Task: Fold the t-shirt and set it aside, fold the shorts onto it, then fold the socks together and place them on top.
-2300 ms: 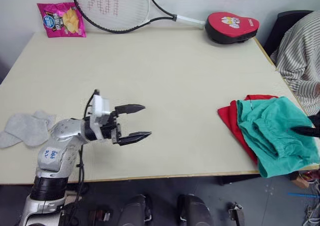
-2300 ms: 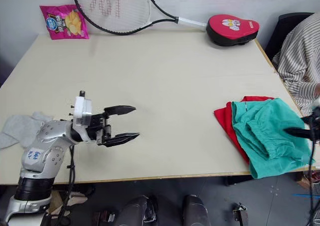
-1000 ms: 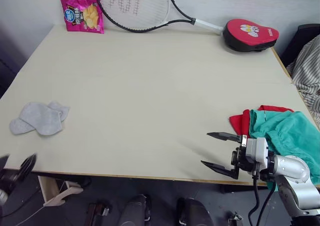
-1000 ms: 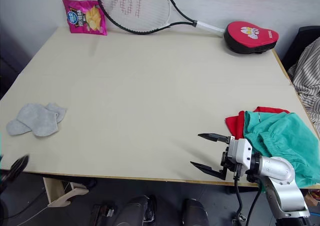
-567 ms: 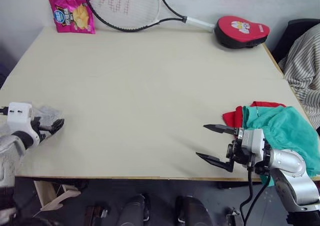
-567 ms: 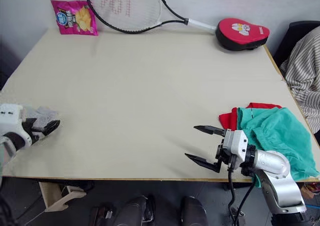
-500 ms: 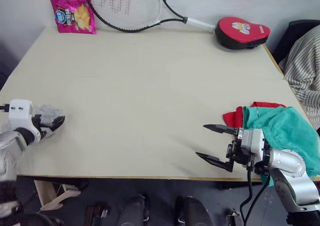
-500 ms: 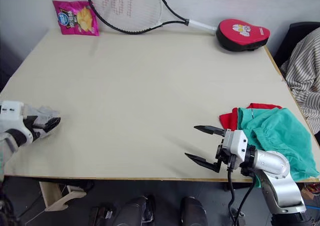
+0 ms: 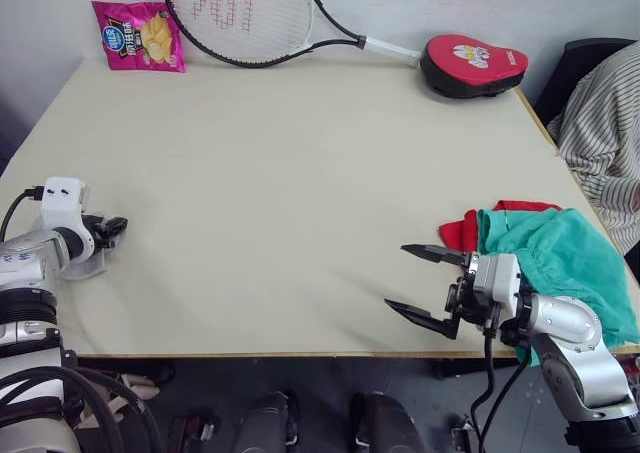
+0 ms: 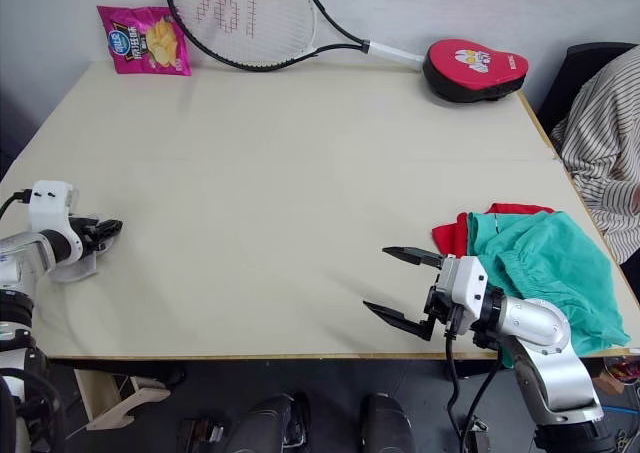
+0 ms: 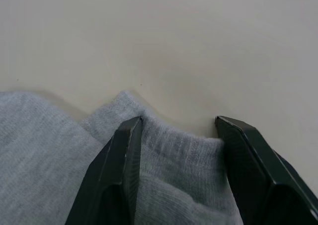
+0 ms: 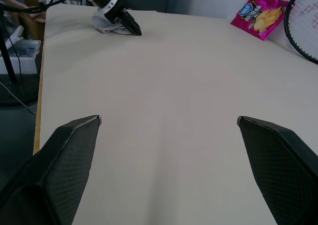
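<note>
The light grey socks (image 9: 82, 267) lie at the table's left edge. My left gripper (image 9: 112, 227) rests on them. In the left wrist view its fingers (image 11: 127, 170) stand apart astride one sock's (image 11: 174, 150) edge, and my left gripper (image 11: 179, 118) is about half open and closing. The teal shorts (image 9: 560, 263) lie in a heap on the red t-shirt (image 9: 462, 233) at the right front edge. Just left of that pile, my right gripper (image 9: 396, 276) hovers wide open over bare table and holds nothing.
On the cream table (image 9: 300, 153), a tennis racket (image 9: 240, 13), a pink crisp bag (image 9: 140, 35) and a red pad (image 9: 473, 63) line the far edge. A person in a striped sleeve (image 9: 600, 123) sits at the right side.
My left gripper has come down onto the socks, and its fingers have narrowed around one. My right gripper has opened wider and moved.
</note>
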Motion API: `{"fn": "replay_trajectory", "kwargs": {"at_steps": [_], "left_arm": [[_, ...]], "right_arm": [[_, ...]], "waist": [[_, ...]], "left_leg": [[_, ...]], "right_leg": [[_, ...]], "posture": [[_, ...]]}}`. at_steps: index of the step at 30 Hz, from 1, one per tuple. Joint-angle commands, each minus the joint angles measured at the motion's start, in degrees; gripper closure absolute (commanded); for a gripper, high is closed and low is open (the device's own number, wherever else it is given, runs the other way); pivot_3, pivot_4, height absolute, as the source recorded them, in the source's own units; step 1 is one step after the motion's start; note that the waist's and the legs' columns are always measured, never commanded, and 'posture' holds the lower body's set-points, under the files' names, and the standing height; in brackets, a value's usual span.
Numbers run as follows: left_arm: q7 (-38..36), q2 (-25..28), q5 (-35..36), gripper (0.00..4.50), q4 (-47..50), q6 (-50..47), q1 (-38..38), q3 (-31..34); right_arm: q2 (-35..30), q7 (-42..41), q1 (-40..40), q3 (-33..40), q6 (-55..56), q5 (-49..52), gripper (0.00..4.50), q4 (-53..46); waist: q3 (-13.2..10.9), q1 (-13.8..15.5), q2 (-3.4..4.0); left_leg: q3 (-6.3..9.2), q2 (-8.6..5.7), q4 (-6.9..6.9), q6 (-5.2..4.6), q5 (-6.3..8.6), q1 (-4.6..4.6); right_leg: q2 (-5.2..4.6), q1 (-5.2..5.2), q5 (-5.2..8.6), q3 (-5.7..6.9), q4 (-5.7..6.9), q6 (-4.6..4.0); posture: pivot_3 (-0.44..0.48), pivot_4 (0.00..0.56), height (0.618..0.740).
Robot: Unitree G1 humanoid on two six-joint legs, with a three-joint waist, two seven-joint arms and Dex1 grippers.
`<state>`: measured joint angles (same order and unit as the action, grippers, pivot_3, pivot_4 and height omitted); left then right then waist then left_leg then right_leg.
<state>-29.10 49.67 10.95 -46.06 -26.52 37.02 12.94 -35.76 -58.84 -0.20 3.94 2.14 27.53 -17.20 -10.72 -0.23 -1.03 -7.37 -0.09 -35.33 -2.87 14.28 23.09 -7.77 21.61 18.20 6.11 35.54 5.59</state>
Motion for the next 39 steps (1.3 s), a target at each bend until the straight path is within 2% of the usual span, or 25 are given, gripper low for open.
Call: {"fn": "replay_trajectory", "kwargs": {"at_steps": [1, 5, 7, 10, 15, 20, 22, 26, 29, 36, 39], "left_arm": [[-6.23, -0.38, 2.44, 3.15, 12.02, -6.07, -5.83, -1.28], [-8.62, -2.56, 5.77, 4.37, 30.38, -13.44, -9.92, -3.38], [-8.94, -6.37, 8.16, 4.44, 40.89, -18.29, -10.54, -6.9], [-8.85, -10.56, 9.27, 4.44, 49.38, -22.96, -10.79, -11.33], [-9.87, -18.87, 10.2, 4.44, 52.35, -24.59, -6.61, -19.18], [-12.39, -26.96, 9.03, 4.44, 48.22, -20.98, 0.09, -25.31], [-14.04, -29.02, 8.64, 4.44, 47.32, -19.87, 1.58, -27.94], [-17.89, -29.84, 7.53, 4.44, 46.96, -16.21, 2.21, -31.48], [-20.85, -29.24, 7.62, 3.7, 47.19, -12.46, 2.06, -31.58], [-31.31, -26.24, 10.15, 1.49, 46.14, -2.31, 2.13, -27.44], [-33.05, -25.1, 10.58, 1.49, 40.9, 2.35, 4.72, -23.16]], "right_arm": [[-0.86, 0.8, 0.95, 2.67, 0.71, 0.06, 0.0, -1.93], [-1.5, 0.7, 1.45, 3.67, 0.57, 0.02, 0.0, -1.98], [-2.46, 0.36, 1.87, 4.78, 0.39, 0.18, 0.0, -1.81], [-3.5, 0.26, 2.31, 5.99, 0.26, 0.36, 0.0, -1.68], [-5.28, 0.22, 4.28, 9.0, -0.17, 0.72, 0.0, -2.16], [-7.07, -0.13, 7.53, 11.74, -1.24, 1.1, 0.0, -3.33], [-7.37, -0.1, 8.75, 12.35, -1.53, 0.98, 0.0, -3.94], [-7.21, 0.85, 10.8, 12.67, -2.1, 0.06, 0.0, -5.6], [-6.82, 1.85, 11.51, 11.91, -2.59, -0.64, 0.0, -7.04], [-6.09, 5.46, 7.69, 5.66, -8.19, -1.86, 0.0, -10.71], [-5.59, 6.5, 3.85, 1.18, -10.43, -3.35, 0.0, -11.08]], "waist": [[0.0, 0.05, 0.0], [0.0, 0.74, 0.0], [0.0, 1.58, 0.0], [0.0, 1.86, -0.01], [-0.01, 1.6, 0.0], [-0.05, 1.78, -0.07], [-0.05, 1.77, -0.07], [-0.05, 1.51, -0.07], [-0.05, 1.58, -0.07], [-0.05, 1.62, -0.06], [-0.05, 1.57, -0.05]], "left_leg": [[0.0, 0.0, 0.01, -0.01, 0.01, 0.01], [0.08, -0.09, 0.0, -0.01, 0.01, 0.08], [0.1, -0.13, -0.03, -0.01, 0.01, 0.11], [0.13, -0.19, -0.17, -0.06, 0.04, 0.21], [0.11, -0.1, -0.18, -0.08, 0.03, 0.21], [0.12, -0.02, -0.45, -0.11, 0.02, 0.24], [0.13, -0.01, -0.5, -0.14, 0.04, 0.23], [0.12, 0.04, -0.52, -0.16, 0.05, 0.24], [0.12, 0.12, -0.62, -0.16, 0.04, 0.25], [0.21, 0.15, -0.66, -0.12, 0.07, 0.26], [0.22, 0.15, -0.67, -0.12, 0.07, 0.3]], "right_leg": [[-0.01, 0.01, 0.0, 0.0, -0.02, 0.0], [-0.16, -0.02, 0.0, 0.02, -0.06, -0.01], [-0.22, -0.03, 0.0, 0.03, -0.08, 0.0], [-0.27, -0.07, -0.01, 0.04, -0.11, 0.01], [-0.07, -0.06, -0.01, 0.05, -0.1, 0.02], [0.07, -0.15, -0.01, 0.08, -0.04, 0.01], [0.07, -0.17, -0.01, 0.08, -0.03, 0.02], [0.13, -0.16, 0.0, 0.06, -0.04, 0.01], [0.2, -0.16, 0.0, 0.07, -0.01, 0.0], [0.16, -0.16, 0.03, 0.08, -0.03, -0.06], [0.16, -0.15, 0.03, 0.11, -0.03, -0.07]], "posture": [[0.0, 0.15, 0.74], [0.0, 0.15, 0.74], [0.0, 0.15, 0.74], [0.0, 0.15, 0.74], [0.0, 0.15, 0.74], [0.0, 0.15, 0.74], [0.0, 0.15, 0.74], [0.0, 0.15, 0.74], [0.0, 0.15, 0.74], [0.0, 0.15, 0.74], [0.0, 0.15, 0.74]]}}
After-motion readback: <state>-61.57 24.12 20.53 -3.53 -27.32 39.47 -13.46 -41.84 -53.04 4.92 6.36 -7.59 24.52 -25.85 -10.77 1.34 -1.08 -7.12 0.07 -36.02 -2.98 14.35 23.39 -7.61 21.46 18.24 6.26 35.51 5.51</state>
